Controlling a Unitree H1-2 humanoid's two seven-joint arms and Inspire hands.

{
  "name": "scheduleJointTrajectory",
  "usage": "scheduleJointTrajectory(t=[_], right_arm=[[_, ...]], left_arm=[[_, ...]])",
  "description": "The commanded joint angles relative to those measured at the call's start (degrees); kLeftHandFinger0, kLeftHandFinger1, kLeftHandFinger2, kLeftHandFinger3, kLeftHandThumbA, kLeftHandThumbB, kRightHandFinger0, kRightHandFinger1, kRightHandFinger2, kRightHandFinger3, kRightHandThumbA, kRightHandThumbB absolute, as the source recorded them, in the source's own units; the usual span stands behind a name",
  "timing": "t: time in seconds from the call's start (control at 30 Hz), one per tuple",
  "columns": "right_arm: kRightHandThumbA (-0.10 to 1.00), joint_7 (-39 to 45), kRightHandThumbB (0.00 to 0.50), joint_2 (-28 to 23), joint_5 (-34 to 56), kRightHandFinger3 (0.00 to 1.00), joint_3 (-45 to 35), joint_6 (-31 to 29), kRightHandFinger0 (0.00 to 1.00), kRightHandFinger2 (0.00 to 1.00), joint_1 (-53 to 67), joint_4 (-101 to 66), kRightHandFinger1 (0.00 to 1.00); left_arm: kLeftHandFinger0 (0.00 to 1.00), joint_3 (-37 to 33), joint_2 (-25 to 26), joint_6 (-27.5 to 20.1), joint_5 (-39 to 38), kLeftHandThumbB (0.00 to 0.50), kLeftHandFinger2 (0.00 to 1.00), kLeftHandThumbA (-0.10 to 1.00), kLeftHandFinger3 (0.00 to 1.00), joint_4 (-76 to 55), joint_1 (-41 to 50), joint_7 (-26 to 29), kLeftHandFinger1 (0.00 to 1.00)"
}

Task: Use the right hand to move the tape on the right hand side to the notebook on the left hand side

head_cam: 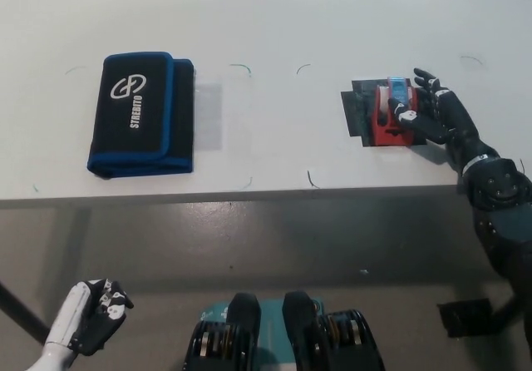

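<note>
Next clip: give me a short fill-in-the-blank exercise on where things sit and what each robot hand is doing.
1. The red tape dispenser sits on a ____ mat.
2. The right robot hand touches the dispenser's ____ side in the picture.
3. The black notebook has ____ edging.
4. The left robot hand rests ____ the table edge.

Missing words: black; right; blue; below
</note>
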Motion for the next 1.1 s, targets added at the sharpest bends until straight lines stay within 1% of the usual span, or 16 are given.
scheduleJointTrajectory(t=[0.0, 0.07, 0.17, 0.23, 0.3, 0.47, 0.53, 0.67, 0.7, 0.73, 0.83, 0.87, 0.93, 0.97, 1.0, 1.07], right_arm=[[0.65, -0.26, 0.38, 1.17, 1.3, 1.0, 0.01, -1.55, 1.0, 1.0, -0.67, 1.08, 1.0], [0.65, -0.79, 0.393, 1.51, 0.97, 1.0, 0.41, -1.52, 1.0, 1.0, -0.66, 1.42, 1.0], [0.62, -0.58, 0.385, 2.55, 1.55, 1.0, 0.12, -1.84, 1.0, 1.0, -0.7, 1.59, 1.0], [0.62, -0.76, 0.408, 3.49, 1.6, 1.0, 0.25, -1.83, 1.0, 1.0, -1.02, 1.78, 1.0], [0.64, -0.58, 0.386, 4.5, 1.13, 1.0, 0.96, -1.62, 1.0, 1.0, -1.66, 1.7, 1.0], [0.66, -1.73, 0.411, 5.96, 0.08, 1.0, 2.04, -1.2, 1.0, 1.0, -3.16, 2.25, 1.0], [0.67, -2.3, 0.397, 6.88, -0.52, 1.0, 2.79, -1.14, 1.0, 1.0, -3.96, 2.16, 1.0], [0.68, -2.82, 0.401, 7.88, -0.66, 1.0, 3.91, -1.1, 1.0, 1.0, -5.22, 2.31, 1.0], [0.68, -2.69, 0.44, 8.62, -0.33, 1.0, 4.01, -1.65, 1.0, 1.0, -5.75, 2.81, 1.0], [0.69, -2.81, 0.454, 9.27, -0.3, 1.0, 4.24, -1.34, 1.0, 1.0, -6.19, 2.96, 1.0], [0.72, -3.86, 0.464, 10.07, -1.09, 1.0, 5.36, -1.0, 1.0, 1.0, -6.61, 3.55, 1.0], [0.72, -4.14, 0.455, 10.3, -1.34, 1.0, 5.79, -1.16, 1.0, 1.0, -6.66, 3.61, 1.0], [0.73, -4.39, 0.469, 10.78, -1.3, 1.0, 6.18, -1.43, 1.0, 1.0, -6.75, 3.84, 1.0], [0.72, -3.88, 0.471, 11.25, -0.76, 1.0, 5.91, -1.46, 1.0, 1.0, -6.81, 3.96, 1.0], [0.73, -3.68, 0.492, 11.59, -0.46, 1.0, 5.91, -1.49, 1.0, 1.0, -6.83, 4.07, 1.0], [0.71, -3.35, 0.483, 12.58, 0.03, 1.0, 5.73, -1.96, 1.0, 1.0, -6.62, 4.63, 1.0]], left_arm=[[0.01, 0.59, 0.11, -1.86, -0.09, 0.132, 0.07, 0.31, 0.23, -0.87, -0.16, 0.84, 0.0], [0.03, 0.54, 0.16, -2.2, 0.17, 0.128, 0.09, 0.31, 0.24, -0.76, -0.17, 0.95, 0.01], [0.04, 0.57, 0.27, -2.89, 0.23, 0.132, 0.08, 0.33, 0.24, -0.29, -0.22, 1.06, 0.01], [0.05, 0.5, 0.3, -2.64, 0.91, 0.129, 0.09, 0.34, 0.24, -0.32, -0.23, 1.38, 0.01], [0.05, 0.55, 0.3, -2.61, 0.84, 0.129, 0.1, 0.33, 0.25, -0.31, -0.22, 1.28, 0.02], [0.04, 0.63, 0.15, -2.32, 0.42, 0.132, 0.09, 0.32, 0.24, -0.57, -0.24, 1.05, 0.0], [0.05, 0.59, 0.09, -2.41, 0.26, 0.128, 0.09, 0.32, 0.25, -0.23, -0.36, 0.92, 0.01], [0.03, 0.47, -0.1, -2.25, 0.24, 0.13, 0.08, 0.3, 0.24, -0.25, -0.85, 0.86, 0.0], [0.02, 0.45, -0.1, -2.17, 0.11, 0.119, 0.08, 0.27, 0.25, -0.35, -0.96, 0.68, 0.0], [0.02, 0.47, -0.17, -1.63, -0.13, 0.119, 0.09, 0.25, 0.24, -0.75, -1.05, 0.45, 0.0], [0.0, 0.52, -0.24, -1.22, -0.13, 0.117, 0.08, 0.23, 0.24, -1.28, -1.06, 0.41, 0.0], [0.0, 0.55, -0.23, -1.23, -0.26, 0.123, 0.07, 0.23, 0.23, -1.32, -1.12, 0.33, 0.0], [0.0, 0.58, -0.25, -1.61, -0.48, 0.123, 0.07, 0.25, 0.23, -1.03, -1.17, 0.28, 0.0], [0.01, 0.41, -0.12, -1.52, 0.17, 0.128, 0.09, 0.3, 0.23, -1.03, -1.34, 0.47, 0.01], [0.01, 0.3, -0.03, -1.66, 0.48, 0.125, 0.09, 0.31, 0.23, -0.97, -1.42, 0.55, 0.0], [0.02, 0.23, 0.07, -1.76, 0.59, 0.12, 0.09, 0.3, 0.24, -0.94, -1.45, 0.47, 0.01]])
